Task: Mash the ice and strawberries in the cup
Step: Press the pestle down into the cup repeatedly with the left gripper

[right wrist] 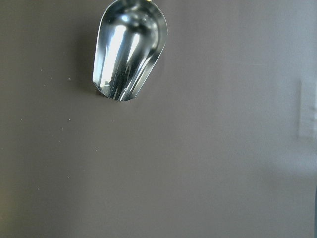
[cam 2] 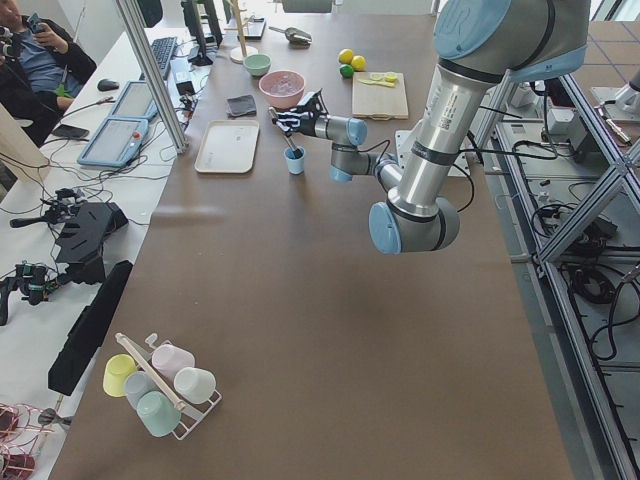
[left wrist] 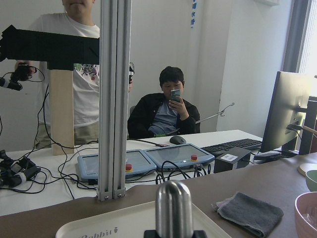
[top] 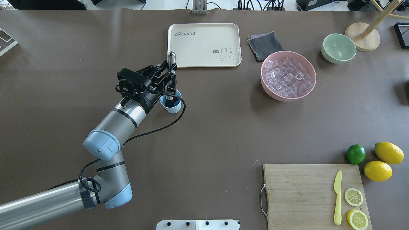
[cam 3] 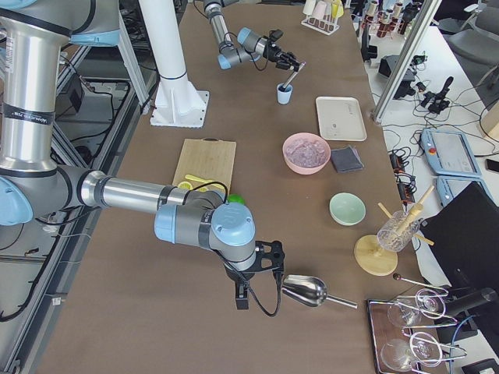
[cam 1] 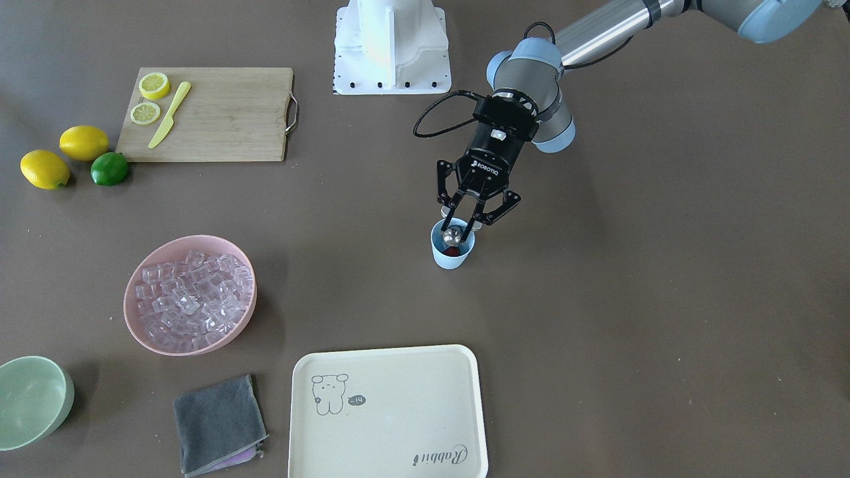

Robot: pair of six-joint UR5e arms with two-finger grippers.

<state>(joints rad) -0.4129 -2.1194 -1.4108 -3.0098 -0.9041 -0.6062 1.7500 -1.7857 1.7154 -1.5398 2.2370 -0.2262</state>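
Observation:
The light blue cup [cam 1: 453,255] stands mid-table; it also shows in the overhead view [top: 174,108]. A dark red strawberry lump [cam 1: 452,251] lies inside it. My left gripper [cam 1: 460,228] is shut on a silver metal muddler [top: 171,58], which stands tilted with its lower end in the cup. The muddler's rounded top fills the bottom of the left wrist view [left wrist: 173,208]. The ice [cam 1: 192,292] fills the pink bowl [top: 267,90]; I cannot tell whether any is in the cup. My right gripper [cam 3: 261,265] hovers off to the side by a metal scoop [right wrist: 129,54]; it is open.
A cream tray [cam 1: 388,458] and a grey cloth [cam 1: 218,421] lie at the operators' edge, beside a pale green bowl [cam 1: 30,401]. A cutting board [cam 1: 219,119] carries lemon slices and a yellow knife. Two lemons and a lime [cam 1: 109,168] sit beside it.

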